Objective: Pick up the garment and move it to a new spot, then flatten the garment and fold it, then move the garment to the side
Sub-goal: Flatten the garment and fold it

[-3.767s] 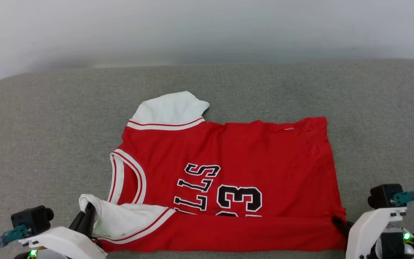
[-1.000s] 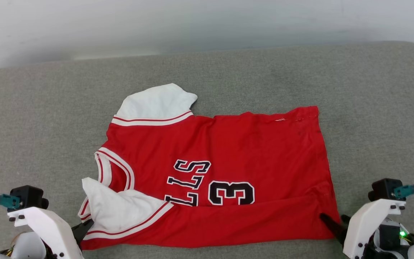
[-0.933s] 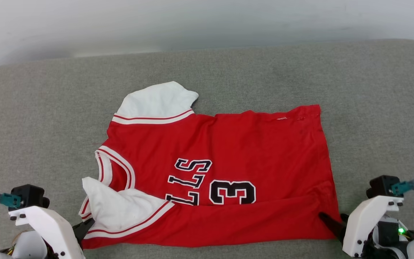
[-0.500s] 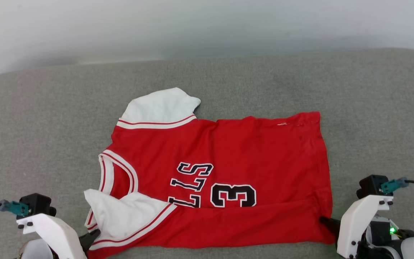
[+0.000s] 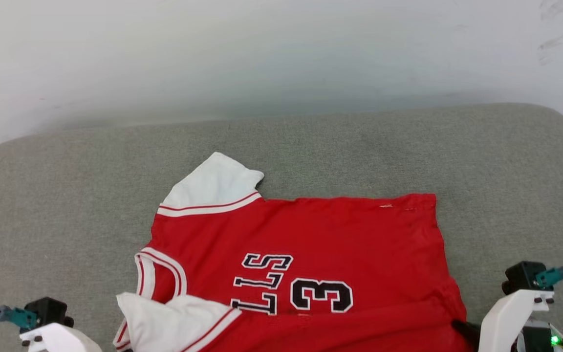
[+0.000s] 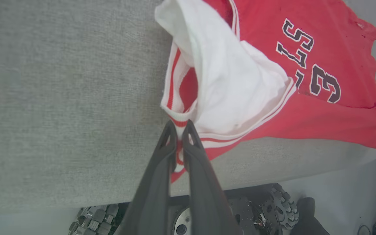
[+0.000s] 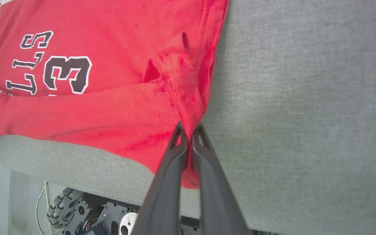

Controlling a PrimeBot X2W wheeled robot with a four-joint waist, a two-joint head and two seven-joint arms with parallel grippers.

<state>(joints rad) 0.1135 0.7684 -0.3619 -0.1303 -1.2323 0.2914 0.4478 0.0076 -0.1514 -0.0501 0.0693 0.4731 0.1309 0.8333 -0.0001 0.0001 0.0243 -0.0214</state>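
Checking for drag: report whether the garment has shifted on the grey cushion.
Cannot tell: the camera tilted; the garment lies roughly as far from the back edge of the grey cushion as before.

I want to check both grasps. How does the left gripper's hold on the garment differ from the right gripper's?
On the garment, the left gripper pinches striped trim beside the white sleeve; the right gripper pinches red fabric at a hem corner. Fabric folds loosely at the left gripper but creases at the right gripper. Both are shut on it.
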